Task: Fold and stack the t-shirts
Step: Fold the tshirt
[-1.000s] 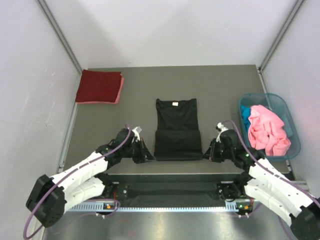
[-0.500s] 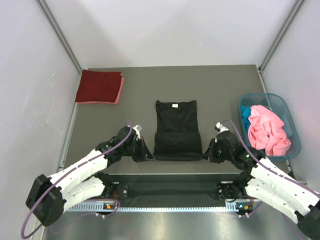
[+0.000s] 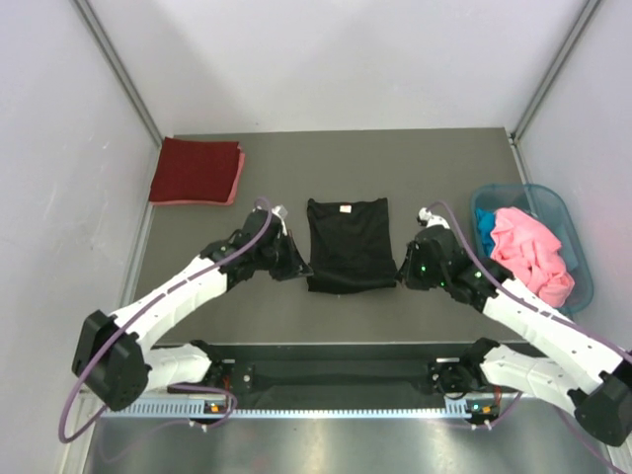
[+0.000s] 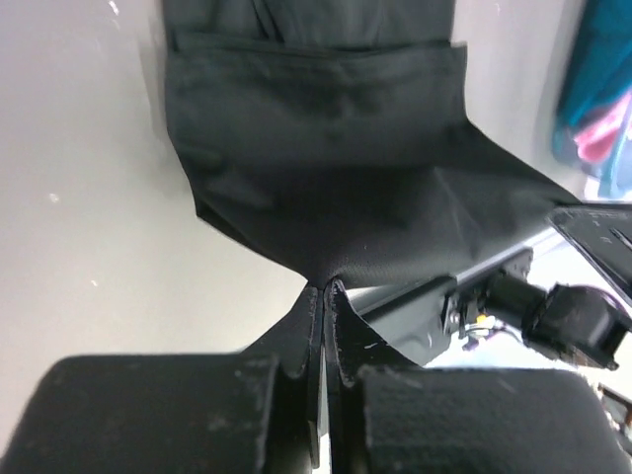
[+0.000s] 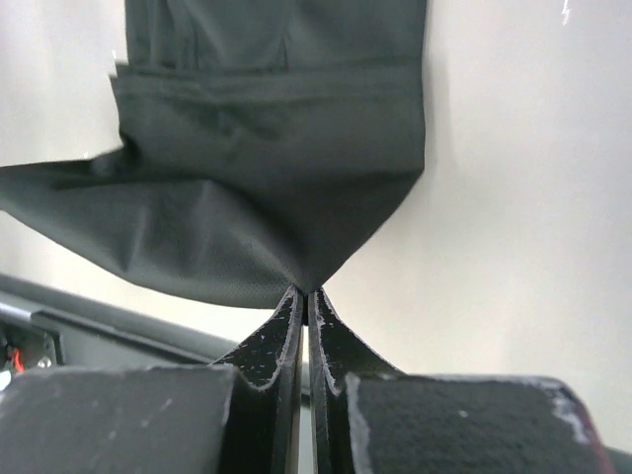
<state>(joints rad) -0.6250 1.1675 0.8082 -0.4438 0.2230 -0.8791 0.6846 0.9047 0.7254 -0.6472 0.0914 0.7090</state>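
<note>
Top external: the black t-shirt (image 3: 347, 247) lay mid-tabletop (image 3: 425, 163), its near hem held between the left claw (image 3: 293, 269) and right claw (image 3: 403, 277). The dark red t-shirt (image 3: 196, 170) lay folded far left of it. The pink t-shirt (image 3: 528, 255) and blue t-shirt (image 3: 483, 223) sat in the basket (image 3: 585, 284) right of it.

Left wrist: jaws pinched tight on one hem corner.

Right wrist: the same.

Assessment: one folded, one mid-fold, two untouched.

Dark grey matte table (image 3: 434, 163), teal translucent plastic basket (image 3: 583, 267) at its right edge, plain white walls (image 3: 346, 59) on three sides, slanting aluminium frame posts (image 3: 118, 69) at the far corners, pale slotted strip (image 3: 326, 413) along the near edge, possibly a cable duct
</note>
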